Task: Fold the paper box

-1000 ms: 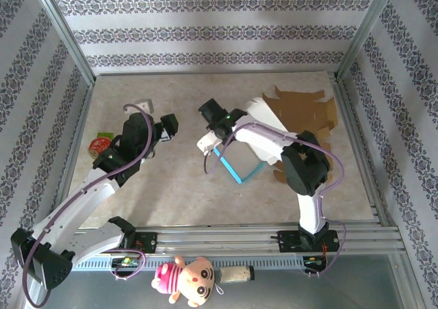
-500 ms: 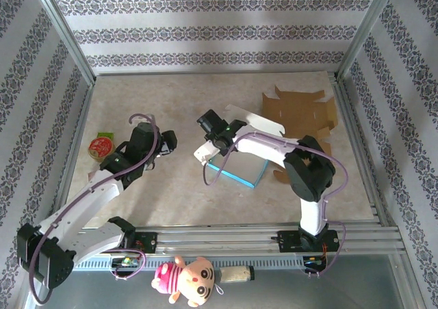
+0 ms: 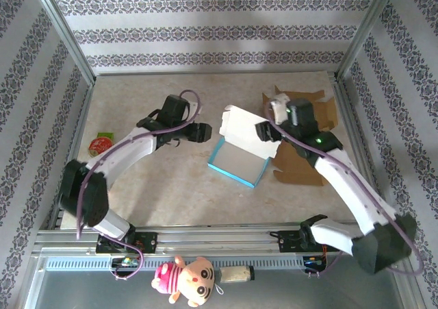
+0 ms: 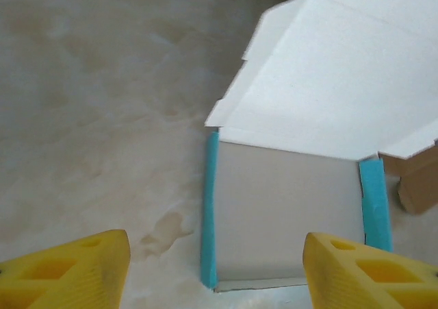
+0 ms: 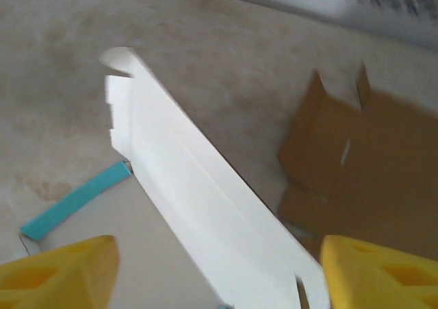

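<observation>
Two arms reach in toward the middle of the worktop, where the paper box sits as a shallow tray with teal side walls and a pale grey floor. Its white lid stands up tilted from the far edge. The left arm comes in from the left, and its jaws are near the box's left side and apart from it. In the left wrist view the yellow fingertips are spread wide with nothing between them, and the open tray lies just ahead. The right arm curves in from the right, its jaws just beside the lid's right end. In the right wrist view its yellow fingertips are also spread wide. The lid's edge runs across the gap between them and neither pad presses on it. Flat brown cardboard lies on the worktop behind and to the right of the box. Near the left wall lie a red round thing and a green packet, their markings too small to read. A plush toy with pink striped clothes lies on the front rail.
</observation>
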